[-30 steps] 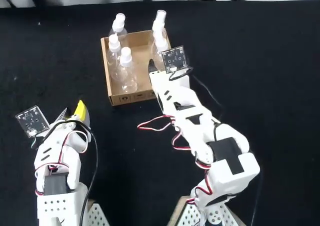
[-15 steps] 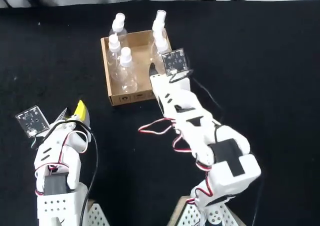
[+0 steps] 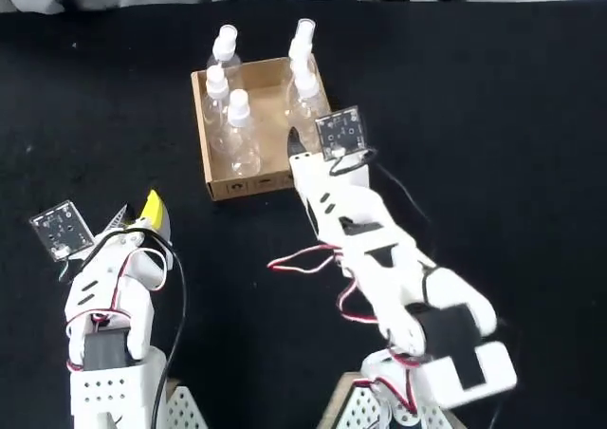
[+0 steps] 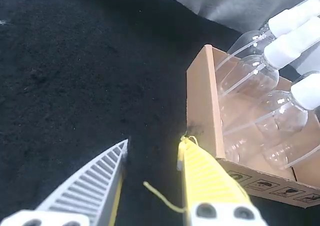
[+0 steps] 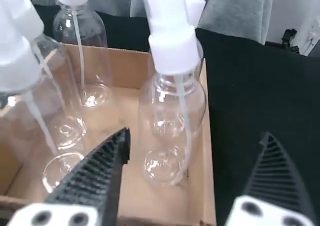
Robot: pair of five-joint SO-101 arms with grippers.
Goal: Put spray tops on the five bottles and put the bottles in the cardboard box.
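Gaping empty, the right claw (image 5: 196, 136) sits beside the brown cardboard box (image 3: 247, 184) holding five clear spray-topped bottles (image 3: 237, 135); left claw (image 4: 155, 143) released too.

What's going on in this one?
Neither arm is holding anything. All five bottles appear to stand in the cardboard box, each with a white spray top on. The right gripper hangs open by the box's near right corner, apart from the bottles. The left gripper sits open, away from the box, above the black table.
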